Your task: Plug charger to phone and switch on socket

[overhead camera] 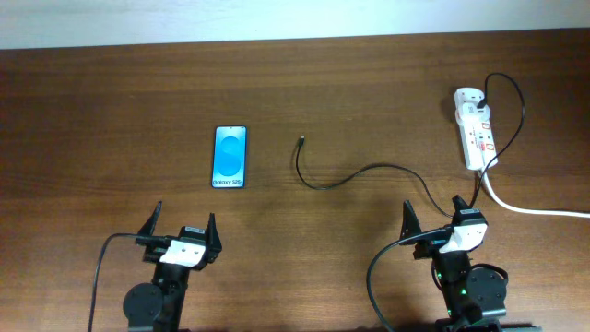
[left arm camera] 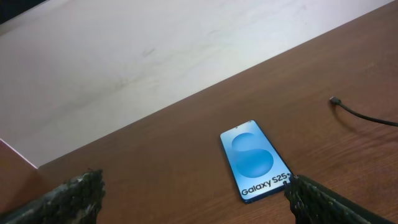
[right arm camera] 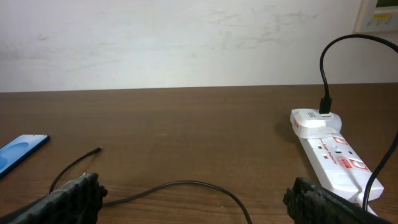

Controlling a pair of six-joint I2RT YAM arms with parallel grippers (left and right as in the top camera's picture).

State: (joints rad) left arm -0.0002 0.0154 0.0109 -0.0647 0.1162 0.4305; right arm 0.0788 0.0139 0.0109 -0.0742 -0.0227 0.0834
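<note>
Phone (overhead camera: 230,157) well apart from charger (overhead camera: 373,168)

Glossy phone (overhead camera: 230,157), matt wood table (overhead camera: 111,111)

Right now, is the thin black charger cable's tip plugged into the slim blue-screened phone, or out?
Out. The black cable's tip lies on the brown wooden table, apart from the blue-screened phone.
</note>
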